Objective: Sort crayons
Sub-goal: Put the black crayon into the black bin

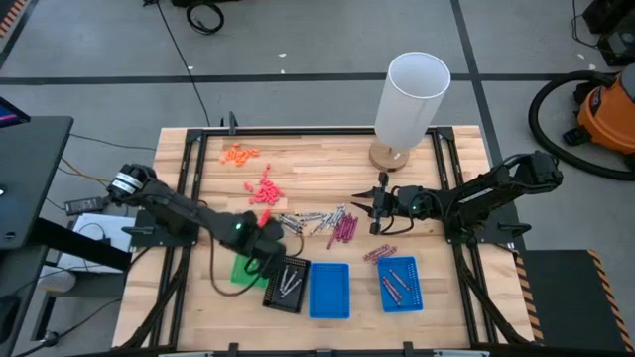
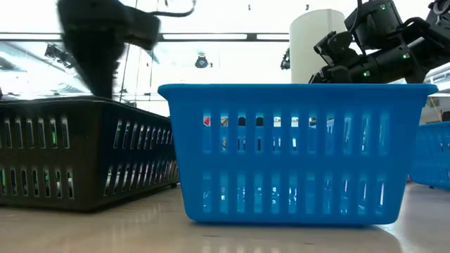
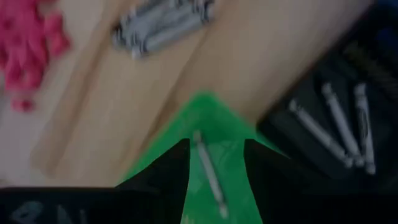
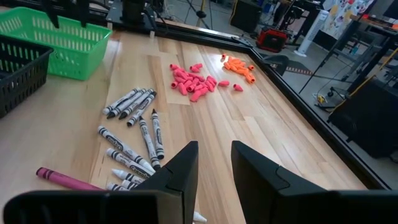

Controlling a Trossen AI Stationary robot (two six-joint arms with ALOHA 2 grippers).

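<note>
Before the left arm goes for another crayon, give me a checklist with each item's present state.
1. Left end effector open: ok, its jaws stand apart.
2. Grey crayon clear of the fingers: ok; it lies in the green tray.
3. Black tray holds grey crayons only: ok.
4. Loose crayons left on the table: ok, several grey ones.
5. Right end effector holding nothing: ok, open over the table.
</note>
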